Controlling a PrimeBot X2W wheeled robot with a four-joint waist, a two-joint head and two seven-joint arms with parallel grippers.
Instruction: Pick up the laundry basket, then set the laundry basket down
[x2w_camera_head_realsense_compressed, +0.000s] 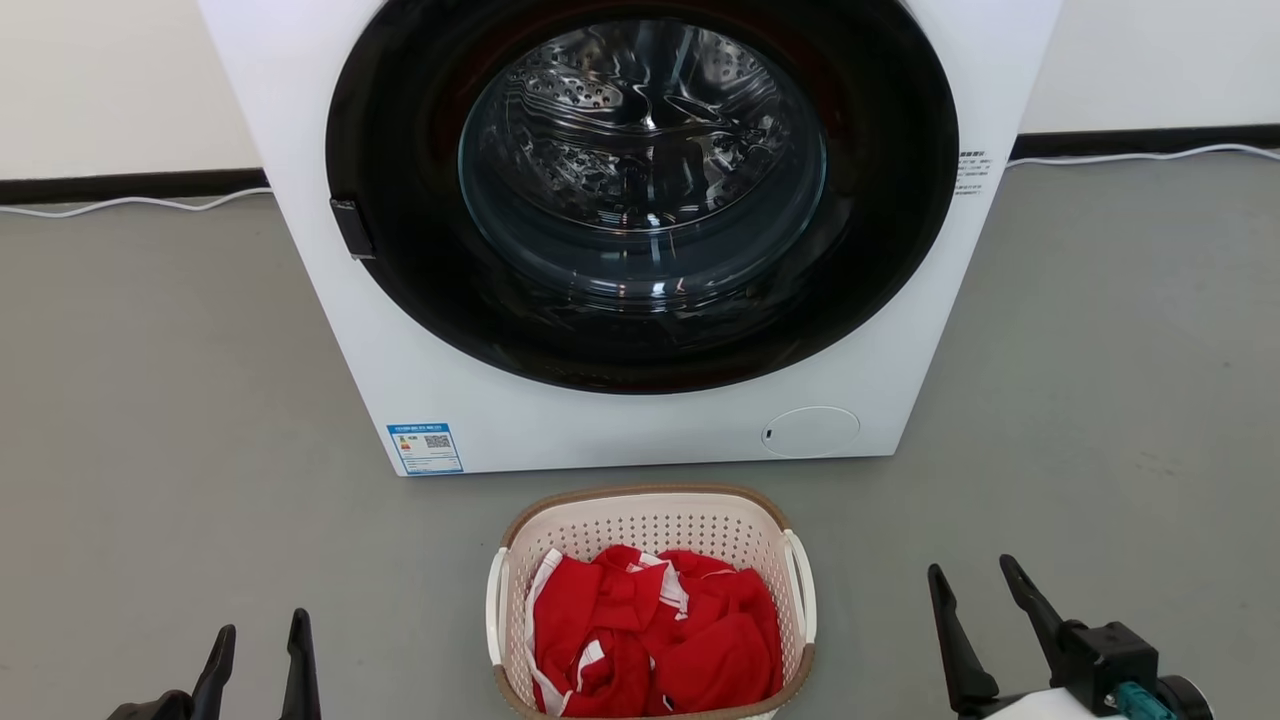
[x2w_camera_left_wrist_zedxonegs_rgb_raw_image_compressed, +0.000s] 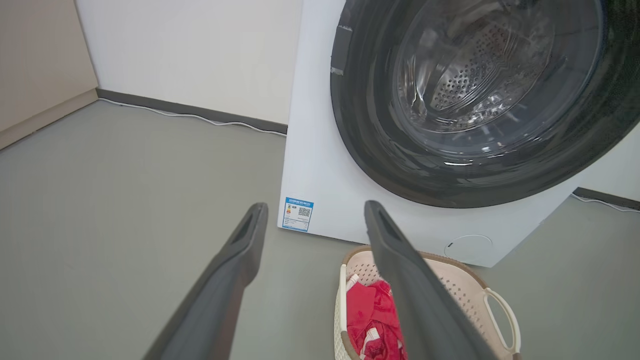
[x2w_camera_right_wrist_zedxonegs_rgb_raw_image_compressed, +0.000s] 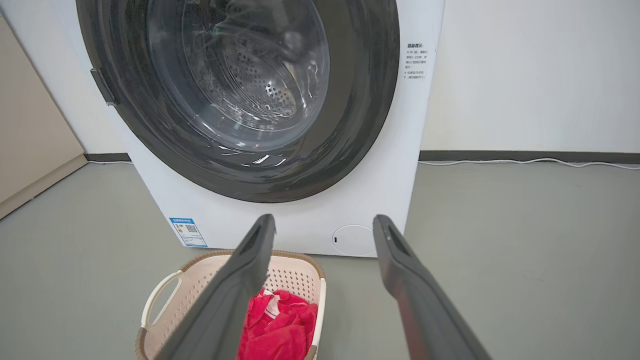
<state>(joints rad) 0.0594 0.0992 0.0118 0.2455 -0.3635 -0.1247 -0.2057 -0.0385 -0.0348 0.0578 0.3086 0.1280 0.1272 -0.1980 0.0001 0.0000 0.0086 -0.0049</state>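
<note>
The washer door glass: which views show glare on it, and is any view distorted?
Head view: bright reflection streaks across the door glass, even light, the laundry basket sharp. Left wrist view: white glints low on the glass; the washer's edges lean, wide-lens distortion. Right wrist view: similar glints, same leaning edges.

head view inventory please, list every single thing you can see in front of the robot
washer: one, white with dark round door, centre, against the wall
laundry basket: one, cream with brown rim, on the floor before the washer
clothing: one heap, red with white trim, inside the laundry basket
label: one, blue, washer's lower left corner
cable: two stretches, white, along the wall base
left gripper: one, dark, lower left, jaws open
right gripper: one, dark, lower right, jaws open
</note>
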